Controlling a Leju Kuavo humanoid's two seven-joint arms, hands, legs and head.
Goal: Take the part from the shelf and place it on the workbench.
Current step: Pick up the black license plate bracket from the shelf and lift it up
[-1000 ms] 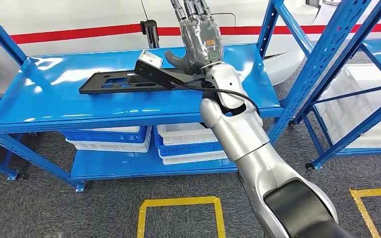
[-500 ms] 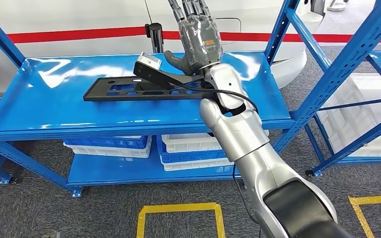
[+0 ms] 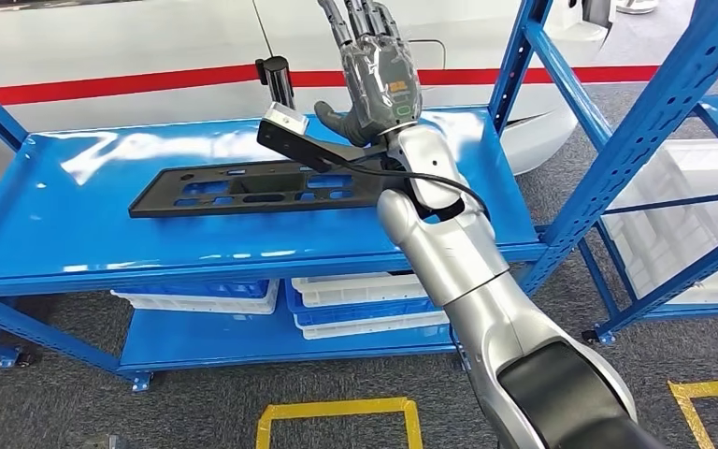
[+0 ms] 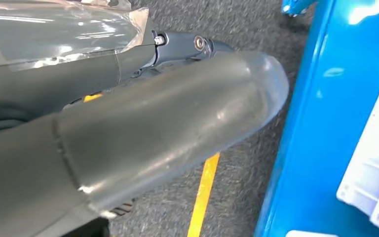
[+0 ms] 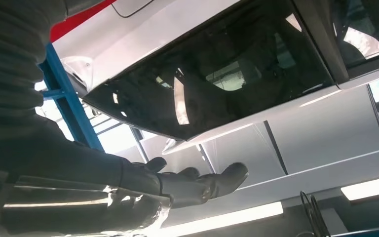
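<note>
The long flat black perforated plastic part (image 3: 257, 187) is lying on the top level of the glossy blue metal shelf (image 3: 65, 243), untouched. The right hand (image 3: 379, 89) is hovering above the part's near end, palm raised, fingers (image 3: 360, 19) spread and holding nothing. The left hand (image 4: 128, 113) is hanging by the floor; I cannot tell its fingers' state. Lowering squarely over the part's edge before closing should give a steady grip.

The head view looked forward and down on the blue shelf (image 3: 243, 234), its right arm rising from five o'clock. The left wrist view sat close above grey floor (image 4: 237, 192) beside blue shelving. The right wrist view faced upward at a white vehicle's window (image 5: 217, 74).
</note>
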